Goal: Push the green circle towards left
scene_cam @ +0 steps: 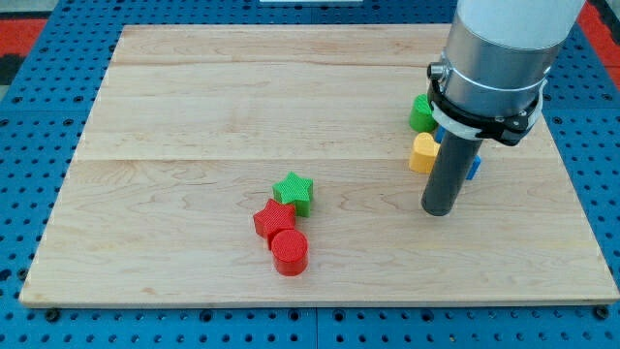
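Our tip (438,210) is down on the wooden board (194,116), bare rod, carrying nothing.

It sits just below the yellow block (422,152) toward the view's bottom, touching no block that we can see. The green circle (419,113) lies just above the yellow one, almost wholly in view just left of our arm. A blue block (474,167) peeks out right of the rod.

arm (504,48): silver-grey cylinder | collar: black clamp ring, white band | my tip (438,211): dark rod

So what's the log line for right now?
tip: below yellow block | green circle: view's right, not touched | blue block: mostly hidden
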Robot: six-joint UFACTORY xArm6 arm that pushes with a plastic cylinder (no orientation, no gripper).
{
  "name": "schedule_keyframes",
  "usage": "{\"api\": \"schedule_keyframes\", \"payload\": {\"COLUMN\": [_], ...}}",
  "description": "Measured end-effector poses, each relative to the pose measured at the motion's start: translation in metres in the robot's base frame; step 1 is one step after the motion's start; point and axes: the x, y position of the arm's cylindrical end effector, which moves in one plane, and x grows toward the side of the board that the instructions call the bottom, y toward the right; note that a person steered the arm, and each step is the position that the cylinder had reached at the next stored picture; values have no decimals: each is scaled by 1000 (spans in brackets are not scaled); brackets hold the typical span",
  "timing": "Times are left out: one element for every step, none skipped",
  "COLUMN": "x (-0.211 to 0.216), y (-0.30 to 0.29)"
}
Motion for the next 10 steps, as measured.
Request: {"api": "schedule_keyframes", "payload": {"x": [-5, -15, -22, -28, -30, -35, -55, -108, -150, -158], "y": [26, 43, 52, 61, 71, 83, 116, 119, 99, 51]}}
